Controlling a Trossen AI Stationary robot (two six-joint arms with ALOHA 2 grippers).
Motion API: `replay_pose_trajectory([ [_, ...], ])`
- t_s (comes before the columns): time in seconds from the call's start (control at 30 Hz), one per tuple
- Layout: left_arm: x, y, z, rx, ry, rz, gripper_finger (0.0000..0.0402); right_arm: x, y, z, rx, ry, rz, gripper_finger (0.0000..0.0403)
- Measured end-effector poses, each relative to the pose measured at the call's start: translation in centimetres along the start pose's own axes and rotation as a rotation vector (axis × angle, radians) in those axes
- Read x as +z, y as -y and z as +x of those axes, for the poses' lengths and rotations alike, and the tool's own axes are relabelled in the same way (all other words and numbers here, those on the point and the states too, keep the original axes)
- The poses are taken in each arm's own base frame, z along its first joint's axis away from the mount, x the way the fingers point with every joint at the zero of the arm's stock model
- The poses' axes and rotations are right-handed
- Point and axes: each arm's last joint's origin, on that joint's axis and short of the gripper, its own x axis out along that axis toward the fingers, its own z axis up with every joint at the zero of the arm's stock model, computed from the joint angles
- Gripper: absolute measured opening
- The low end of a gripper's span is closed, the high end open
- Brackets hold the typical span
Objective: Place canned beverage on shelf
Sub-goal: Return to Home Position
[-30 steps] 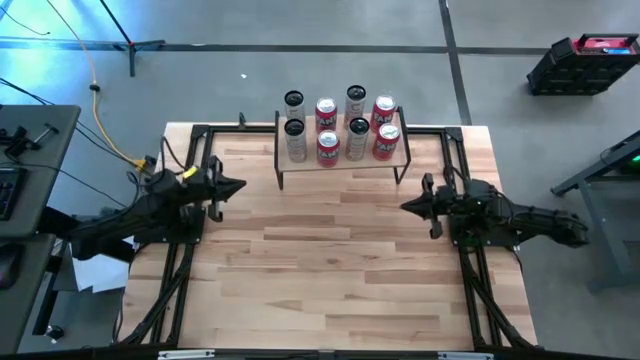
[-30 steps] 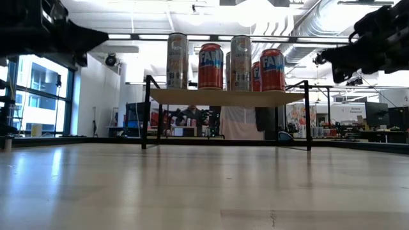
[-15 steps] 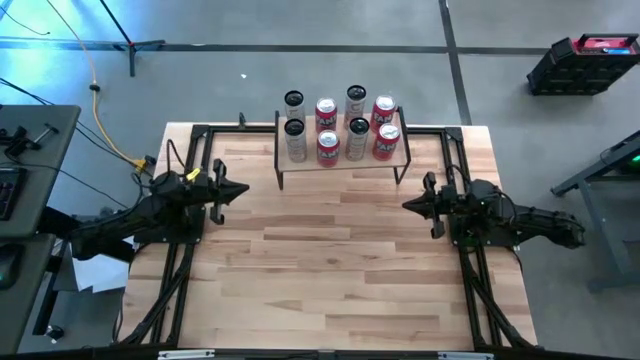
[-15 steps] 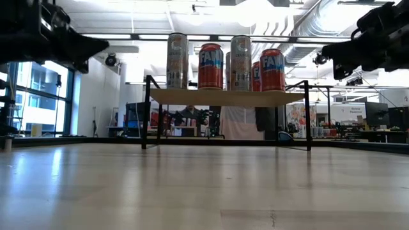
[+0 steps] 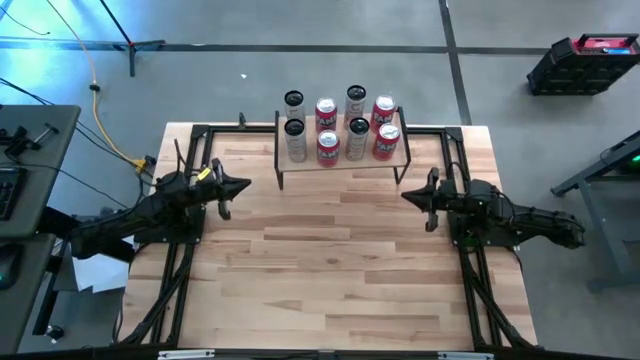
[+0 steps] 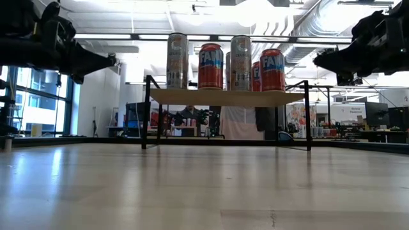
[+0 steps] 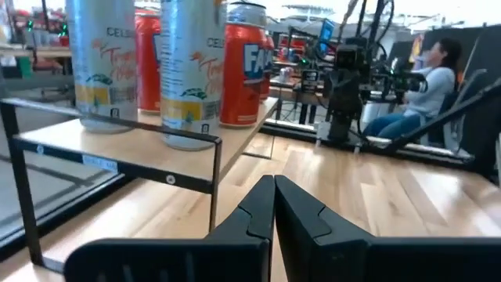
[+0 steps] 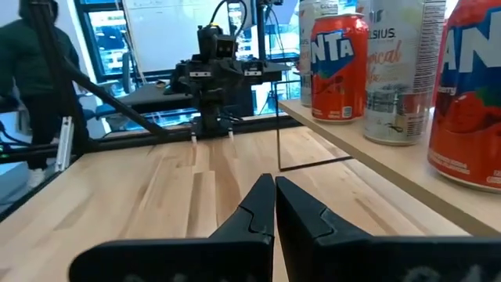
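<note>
The shelf (image 5: 340, 160) stands at the table's far edge on thin black legs, with a light wooden plank top. Several cans stand upright on it in two rows: silver cans (image 5: 294, 140) and red cans (image 5: 388, 141). They also show in the low view (image 6: 211, 66). My left gripper (image 5: 244, 185) is shut and empty, above the table to the left of the shelf. My right gripper (image 5: 405, 198) is shut and empty, to the right of the shelf. Both hang above the table (image 6: 108, 61) (image 6: 317, 61).
The bare wooden table top (image 5: 330, 270) lies between the arms and toward the near edge. Black frame rails (image 5: 180, 260) run along both table sides. A person (image 7: 427, 86) sits beyond the table; another stands in the right wrist view (image 8: 31, 70).
My left gripper has moved lower, closer to the table top. My right gripper has shifted slightly toward the far edge. The cans and the shelf have stayed still.
</note>
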Motion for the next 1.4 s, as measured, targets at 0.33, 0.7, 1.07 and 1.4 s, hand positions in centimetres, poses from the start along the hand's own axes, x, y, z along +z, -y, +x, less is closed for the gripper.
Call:
replay_pose_trajectory([
  [0.33,0.6,0.5,-0.1,-0.154,0.056,0.093,0.0003,0.1,-0.6,0.0,0.095,0.003,0.047,0.0000],
  [0.7,0.1,0.4,0.1,-0.139,0.005,0.171,0.0003,-0.1,-1.4,0.0,0.116,-0.009,-0.049,0.0000],
  [1.07,0.0,0.4,0.1,-0.138,-0.002,0.128,0.0003,-0.2,-1.3,0.0,0.099,-0.018,-0.039,0.0000],
  [1.4,0.0,0.4,0.1,-0.136,-0.002,0.128,0.0003,-0.2,-1.3,0.0,0.099,-0.019,-0.039,0.0000],
])
